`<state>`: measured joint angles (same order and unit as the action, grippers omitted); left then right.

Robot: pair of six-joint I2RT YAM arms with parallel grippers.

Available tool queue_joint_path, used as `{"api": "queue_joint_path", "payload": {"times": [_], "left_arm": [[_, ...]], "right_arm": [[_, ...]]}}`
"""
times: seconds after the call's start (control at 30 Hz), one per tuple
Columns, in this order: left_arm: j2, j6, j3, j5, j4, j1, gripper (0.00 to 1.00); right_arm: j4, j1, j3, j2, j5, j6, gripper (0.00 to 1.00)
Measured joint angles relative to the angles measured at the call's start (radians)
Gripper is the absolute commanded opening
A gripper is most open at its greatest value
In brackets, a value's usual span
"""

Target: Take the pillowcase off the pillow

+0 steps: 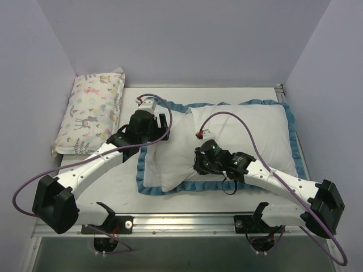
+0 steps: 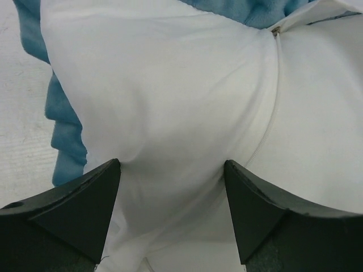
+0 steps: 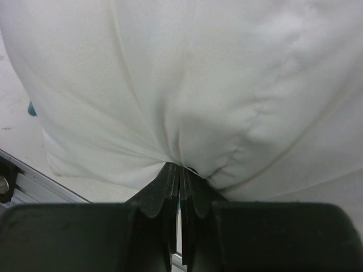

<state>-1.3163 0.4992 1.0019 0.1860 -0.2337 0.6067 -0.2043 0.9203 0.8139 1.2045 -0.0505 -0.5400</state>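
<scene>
The pillowcase (image 1: 255, 136) lies white face up, its teal frill (image 1: 292, 136) running round it. A plump white lobe of the pillow (image 1: 167, 161) bulges out on the left, over the frill. My left gripper (image 1: 163, 129) is at that lobe's far edge. In the left wrist view it (image 2: 173, 164) stands open, fingertips (image 2: 108, 175) resting on white fabric, gripping nothing. A hem (image 2: 266, 124) curves past on the right. My right gripper (image 1: 199, 163) sits at the middle seam. It (image 3: 180, 165) is shut on a pinched fold of white pillowcase fabric (image 3: 187, 130).
A smaller pastel animal-print pillow (image 1: 93, 110) lies at the far left against the wall. Bare tabletop (image 1: 127, 181) shows between it and the frill. A metal rail (image 1: 187, 221) runs along the near edge. Purple cables loop over both arms.
</scene>
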Motion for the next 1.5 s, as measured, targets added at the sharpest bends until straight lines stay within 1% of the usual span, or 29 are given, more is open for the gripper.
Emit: {"api": "queue_joint_path", "payload": {"times": [0.03, 0.07, 0.17, 0.2, 0.27, 0.3, 0.4, 0.47, 0.5, 0.57, 0.6, 0.67, 0.7, 0.8, 0.87, 0.9, 0.97, 1.07, 1.1, 1.17, 1.2, 1.23, 1.27, 1.3, 1.33, 1.37, 1.4, 1.43, 1.5], "left_arm": [[-0.006, -0.005, 0.002, 0.001, 0.002, -0.002, 0.76], [-0.015, -0.009, 0.007, 0.005, 0.001, -0.006, 0.64], [-0.042, -0.002, 0.017, 0.042, 0.002, -0.030, 0.38], [-0.051, 0.001, 0.017, 0.058, 0.000, -0.041, 0.17], [-0.070, 0.005, 0.017, 0.091, -0.005, -0.063, 0.03], [-0.079, 0.006, 0.014, 0.103, -0.008, -0.072, 0.00], [-0.099, 0.017, -0.011, 0.124, -0.001, -0.088, 0.00], [-0.100, 0.027, -0.055, 0.121, 0.021, -0.089, 0.00], [-0.098, 0.034, -0.082, 0.118, 0.031, -0.089, 0.00], [-0.098, 0.047, -0.135, 0.105, 0.045, -0.088, 0.00], [-0.094, 0.053, -0.161, 0.096, 0.055, -0.088, 0.00], [-0.080, 0.068, -0.202, 0.081, 0.064, -0.087, 0.00], [-0.069, 0.074, -0.216, 0.073, 0.066, -0.086, 0.00], [-0.032, 0.093, -0.232, 0.056, 0.081, -0.085, 0.00], [-0.008, 0.100, -0.232, 0.046, 0.097, -0.085, 0.00], [0.003, 0.103, -0.232, 0.044, 0.105, -0.085, 0.00], [0.024, 0.109, -0.232, 0.041, 0.114, -0.085, 0.00], [0.033, 0.122, -0.230, 0.041, 0.109, -0.085, 0.00], [0.033, 0.126, -0.226, 0.042, 0.102, -0.085, 0.07], [0.034, 0.134, -0.211, 0.045, 0.075, -0.086, 0.23], [0.034, 0.138, -0.200, 0.046, 0.061, -0.087, 0.34], [0.036, 0.142, -0.188, 0.046, 0.048, -0.089, 0.54], [0.039, 0.142, -0.174, 0.047, 0.036, -0.091, 0.62], [0.044, 0.143, -0.160, 0.047, 0.027, -0.092, 0.68], [0.049, 0.143, -0.146, 0.045, 0.023, -0.094, 0.76], [0.056, 0.140, -0.130, 0.039, 0.021, -0.097, 0.78], [0.060, 0.138, -0.115, 0.032, 0.020, -0.097, 0.79], [0.061, 0.133, -0.099, 0.020, 0.021, -0.097, 0.80], [0.058, 0.119, -0.069, -0.013, 0.026, -0.096, 0.82]], "right_arm": [[-0.006, -0.013, 0.000, -0.004, 0.001, 0.004, 0.00], [-0.012, -0.024, 0.000, -0.009, 0.001, 0.008, 0.00], [-0.031, -0.060, 0.000, -0.031, 0.005, 0.019, 0.00], [-0.039, -0.072, 0.000, -0.039, 0.006, 0.023, 0.00], [-0.058, -0.104, -0.002, -0.061, 0.010, 0.034, 0.00], [-0.070, -0.117, -0.003, -0.071, 0.010, 0.041, 0.00], [-0.109, -0.147, -0.003, -0.094, 0.008, 0.057, 0.00], [-0.134, -0.151, 0.000, -0.101, 0.002, 0.069, 0.00], [-0.151, -0.151, 0.007, -0.101, 0.001, 0.074, 0.02], [-0.190, -0.144, 0.035, -0.102, -0.007, 0.081, 0.16], [-0.213, -0.130, 0.057, -0.103, -0.021, 0.088, 0.32], [-0.259, -0.089, 0.114, -0.107, -0.059, 0.104, 0.47], [-0.277, -0.061, 0.145, -0.109, -0.078, 0.114, 0.56], [-0.315, 0.041, 0.262, -0.108, -0.132, 0.149, 0.68], [-0.329, 0.103, 0.356, -0.081, -0.169, 0.176, 0.72], [-0.328, 0.132, 0.420, -0.053, -0.194, 0.196, 0.75], [-0.319, 0.175, 0.491, 0.018, -0.211, 0.228, 0.78], [-0.279, 0.188, 0.554, 0.152, -0.229, 0.285, 0.84], [-0.269, 0.187, 0.565, 0.202, -0.237, 0.303, 0.87], [-0.246, 0.179, 0.570, 0.303, -0.244, 0.330, 0.89], [-0.239, 0.173, 0.567, 0.349, -0.247, 0.338, 0.91], [-0.228, 0.163, 0.556, 0.397, -0.248, 0.341, 0.92], [-0.214, 0.155, 0.539, 0.421, -0.249, 0.341, 0.92], [-0.186, 0.142, 0.502, 0.440, -0.248, 0.339, 0.92], [-0.165, 0.133, 0.470, 0.443, -0.247, 0.335, 0.90], [-0.146, 0.126, 0.445, 0.443, -0.244, 0.330, 0.86], [-0.121, 0.122, 0.425, 0.438, -0.236, 0.323, 0.67], [-0.093, 0.119, 0.406, 0.430, -0.229, 0.317, 0.49], [-0.046, 0.106, 0.372, 0.410, -0.214, 0.292, 0.22]]}}
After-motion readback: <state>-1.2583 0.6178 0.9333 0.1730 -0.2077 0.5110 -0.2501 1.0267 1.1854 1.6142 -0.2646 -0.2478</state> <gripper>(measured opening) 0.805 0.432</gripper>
